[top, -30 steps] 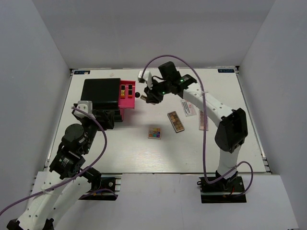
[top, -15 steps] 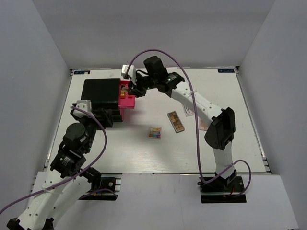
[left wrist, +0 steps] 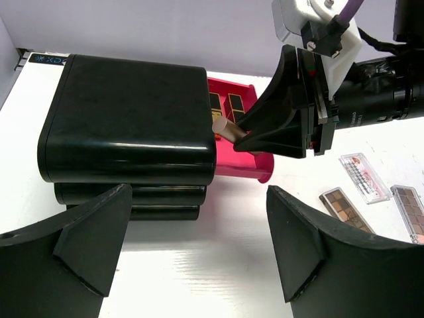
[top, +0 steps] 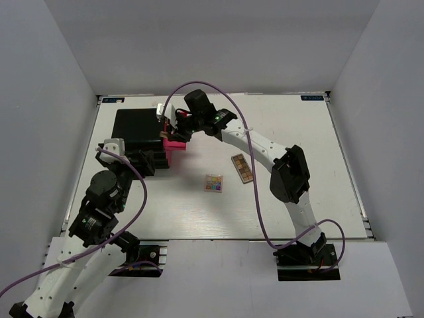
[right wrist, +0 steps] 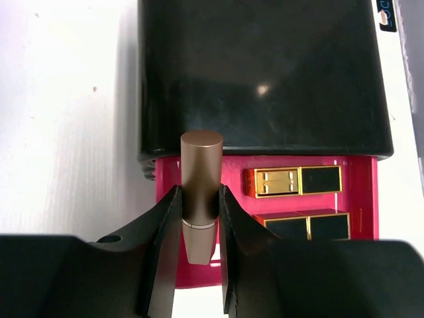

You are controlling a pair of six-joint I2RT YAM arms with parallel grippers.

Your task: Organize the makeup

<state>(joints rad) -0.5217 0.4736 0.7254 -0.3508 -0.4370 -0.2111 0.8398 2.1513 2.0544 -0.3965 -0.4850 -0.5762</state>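
Right claw [right wrist: 199,193] clenched on rose-gold tube [right wrist: 201,159], over open pink drawer [right wrist: 361,199] of black box [right wrist: 258,73], upper left in top view. Lipsticks [right wrist: 291,180] lie in drawer. Left claw [left wrist: 199,218] released, spread wide.

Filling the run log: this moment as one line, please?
right jaws: shut on rose-gold tube | tube over pink drawer | gold-black lipstick in drawer | left jaws: open, empty

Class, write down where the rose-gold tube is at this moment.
In the right wrist view, the rose-gold tube is clamped in the right gripper over the open pink drawer, beside the lipsticks and close to the black box.
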